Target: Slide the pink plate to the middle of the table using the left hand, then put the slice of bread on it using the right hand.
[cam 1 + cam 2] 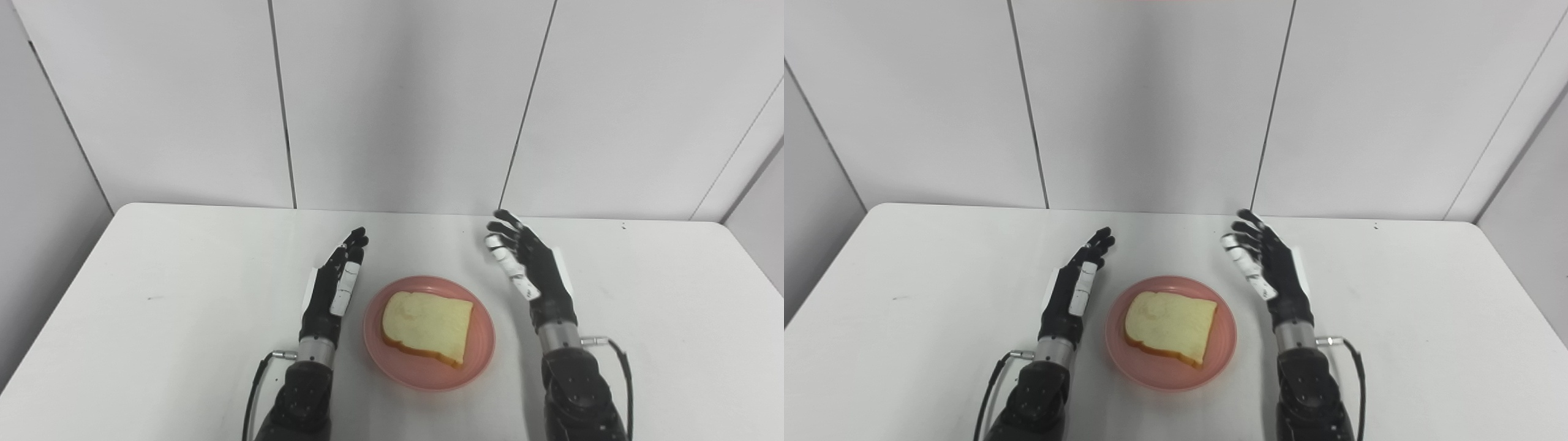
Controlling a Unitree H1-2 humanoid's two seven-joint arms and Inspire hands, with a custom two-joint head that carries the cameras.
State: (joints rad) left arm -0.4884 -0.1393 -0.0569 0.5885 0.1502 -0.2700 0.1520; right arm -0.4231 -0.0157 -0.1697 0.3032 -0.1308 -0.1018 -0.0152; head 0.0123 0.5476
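The pink plate sits in the middle of the white table, close to the front edge. A slice of bread lies flat on it, crust toward the front right. My left hand hovers just left of the plate, open with fingers straight and pointing away from me. My right hand hovers to the right of the plate, open with fingers spread and slightly curled. Neither hand touches the plate or the bread.
The white table reaches to grey wall panels at the back. Cables loop out from both wrists near the front edge.
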